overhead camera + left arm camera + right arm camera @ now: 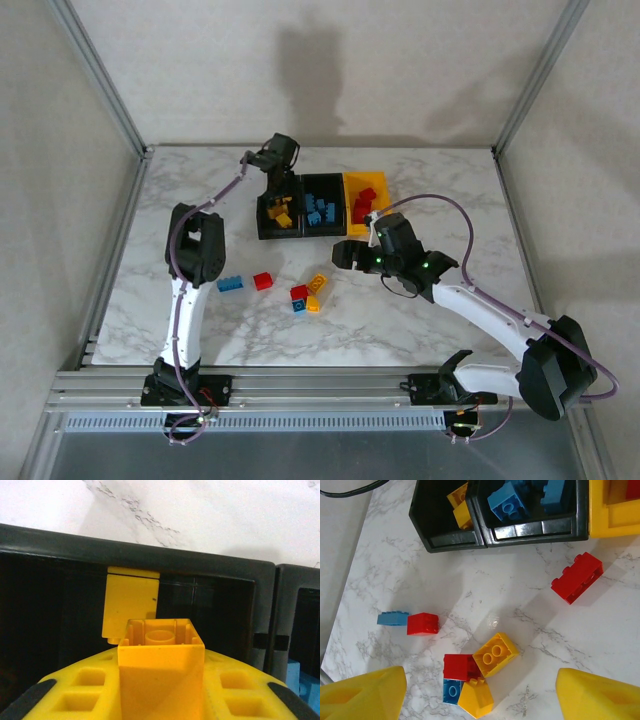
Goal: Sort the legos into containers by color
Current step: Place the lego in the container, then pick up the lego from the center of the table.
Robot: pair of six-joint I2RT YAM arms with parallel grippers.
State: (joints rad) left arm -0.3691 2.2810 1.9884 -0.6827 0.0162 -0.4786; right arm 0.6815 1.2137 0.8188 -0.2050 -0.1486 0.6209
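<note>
My left gripper (pixel 279 195) hangs over the left black container (pixel 150 555), shut on a yellow lego (pixel 160 670) held between its yellow fingers (pixel 85 690). Another yellow lego (pixel 131 605) leans on the far wall inside that container. The middle black container (pixel 530 530) holds blue legos (pixel 506 502), and the yellow-orange container (pixel 365 200) holds red ones. My right gripper (pixel 480 700) is open above a cluster on the table: a yellow lego (pixel 495 653), a red one (pixel 458 667), a blue one (pixel 451 691) and a second yellow one (pixel 476 697).
A red lego (pixel 423 624) and a blue lego (pixel 392 618) lie side by side to the left of the cluster. A longer red lego (pixel 577 577) lies alone in front of the containers. Metal frame posts stand at the table's corners.
</note>
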